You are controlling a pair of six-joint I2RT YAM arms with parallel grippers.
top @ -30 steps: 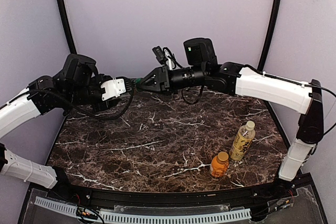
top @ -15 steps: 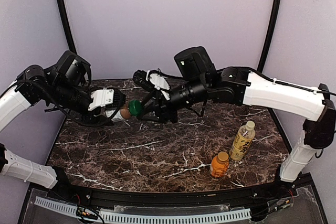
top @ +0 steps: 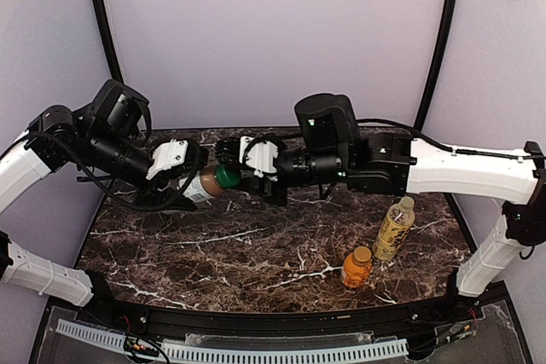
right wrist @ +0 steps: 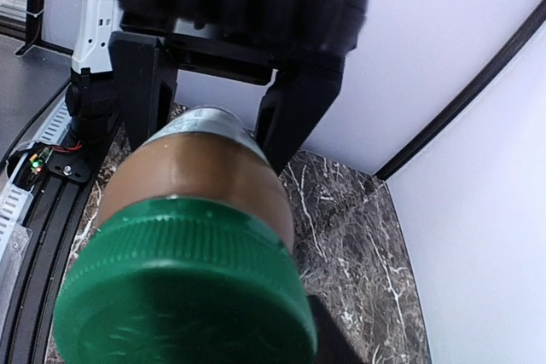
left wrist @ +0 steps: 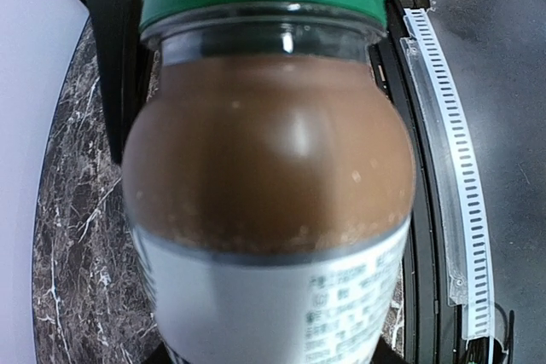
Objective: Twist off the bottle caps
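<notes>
Gripping the brownish plastic drink bottle with a white label (top: 207, 182) around its labelled body, the left gripper (top: 189, 183) holds it clear above the dark marbled tabletop (top: 256, 245), lying nearly level with its neck pointing to the right arm. Its black fingers (right wrist: 299, 108) are clenched on either side of the bottle, as the right wrist view shows. The round green screw cap (top: 224, 177) sits on the neck, and the left wrist view shows it seated above the brown liquid, with the white label below. The right gripper (top: 235, 172) is right at this cap, its fingers reaching around it from the far and near sides; whether they actually pinch the cap or stand loose beside it I cannot tell, since the right wrist camera sees mostly the ridged green top filling the lower frame. On the near right part of the table stand the short orange plastic bottle with an orange cap (top: 357, 268) and, just behind it, the taller yellow-labelled bottle with a pale cap (top: 393, 230), both upright, capped and well apart from either gripper.
</notes>
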